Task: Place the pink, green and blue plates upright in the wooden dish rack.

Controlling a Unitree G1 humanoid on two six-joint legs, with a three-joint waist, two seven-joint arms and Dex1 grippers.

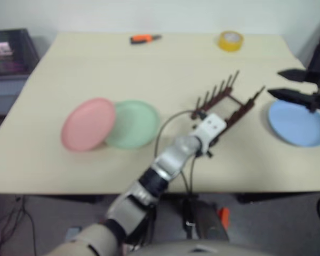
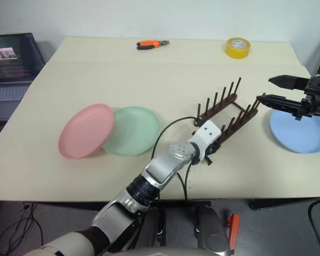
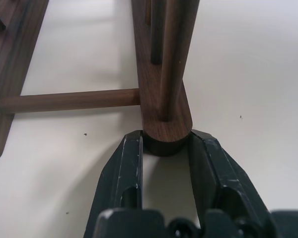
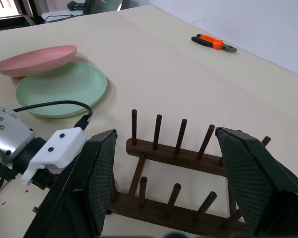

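Rack [image 3: 164,114] rail's rounded end pinched in left gripper [image 3: 165,148]; right gripper [image 2: 270,89] wide open, empty, above blue plate [image 2: 300,133].

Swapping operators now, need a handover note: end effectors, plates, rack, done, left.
Left end effector: closed on the near end of one wooden dish rack rail.
Right end effector: open, empty, raised beside the rack's far end, above the blue plate.
Pink plate leans on the green plate, both left of the rack; blue lies flat to its right.
Done: none racked. Left: all three.

Table [image 2: 149,69]; plates, rack [image 2: 224,114], pliers [image 2: 152,44], tape [image 2: 238,47]
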